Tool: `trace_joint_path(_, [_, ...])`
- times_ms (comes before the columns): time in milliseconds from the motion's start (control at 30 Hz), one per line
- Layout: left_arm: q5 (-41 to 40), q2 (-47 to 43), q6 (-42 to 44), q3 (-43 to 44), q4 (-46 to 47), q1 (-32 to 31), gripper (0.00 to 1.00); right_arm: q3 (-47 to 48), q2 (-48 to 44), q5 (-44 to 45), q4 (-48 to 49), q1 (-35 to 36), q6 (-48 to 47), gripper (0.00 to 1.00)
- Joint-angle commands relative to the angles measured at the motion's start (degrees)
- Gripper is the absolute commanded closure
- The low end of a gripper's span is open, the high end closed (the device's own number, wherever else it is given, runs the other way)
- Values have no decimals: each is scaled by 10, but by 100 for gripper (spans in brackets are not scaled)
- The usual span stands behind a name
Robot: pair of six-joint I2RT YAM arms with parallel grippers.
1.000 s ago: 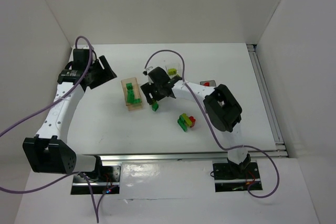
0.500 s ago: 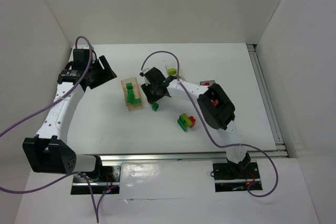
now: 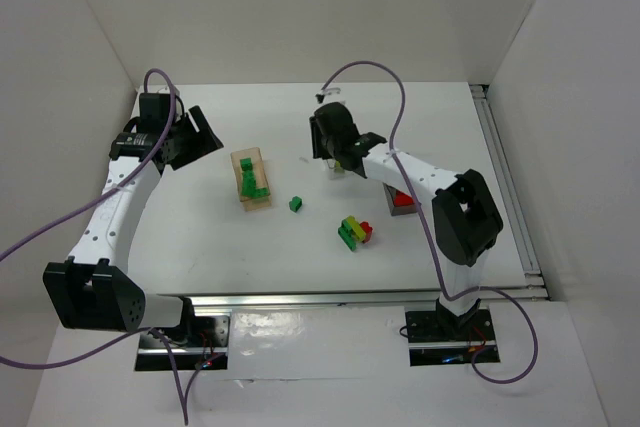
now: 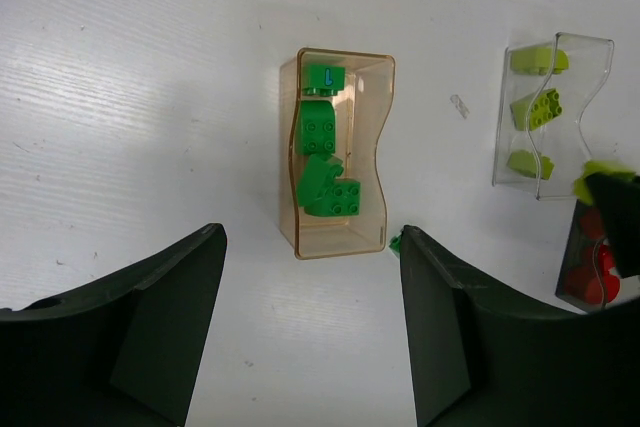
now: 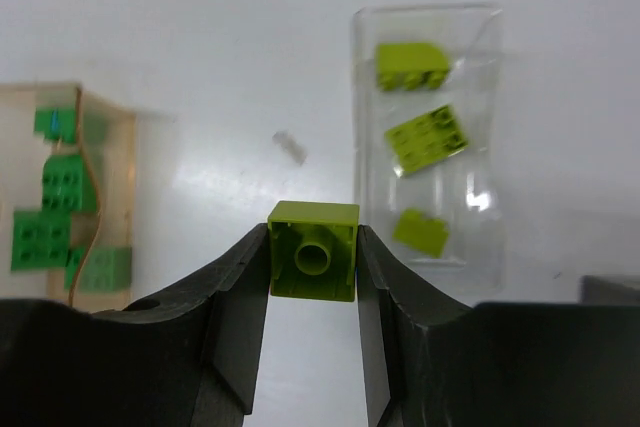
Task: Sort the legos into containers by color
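lime square brick [image 5: 312, 265], clamped between right fingers [image 5: 232, 312]

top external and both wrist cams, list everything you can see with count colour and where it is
table: one, white, under everything
peach-orange tray: one, translucent, left of centre
dark green bricks: about four, in the peach-orange tray
clear tray: one, colourless, mid-table
lime bricks: three, in the clear tray
dark grey tray: one, right side; red pieces inside, count unclear
loose green brick: one, dark green, on the table
brick clump: lime, dark green and red, on the table
held lime brick: one, between the right fingers
left gripper: open, left of the peach-orange tray
right gripper: closed on the held lime brick
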Motion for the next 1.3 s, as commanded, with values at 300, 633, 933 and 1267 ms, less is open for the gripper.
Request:
trace_joint_path(300, [9, 0, 0, 12, 16, 2, 21, 131, 106, 29, 16, -75, 22, 41])
trace_joint_path(633, [9, 0, 0, 7, 21, 2, 21, -35, -54, 10, 70, -42, 10, 32])
trace_joint_path(933, [14, 0, -5, -6, 26, -3, 21, -152, -83, -74, 75, 81, -44, 21])
trace_joint_path(1267, [8, -5, -5, -11, 26, -3, 23, -71, 48, -132, 22, 97, -103, 16])
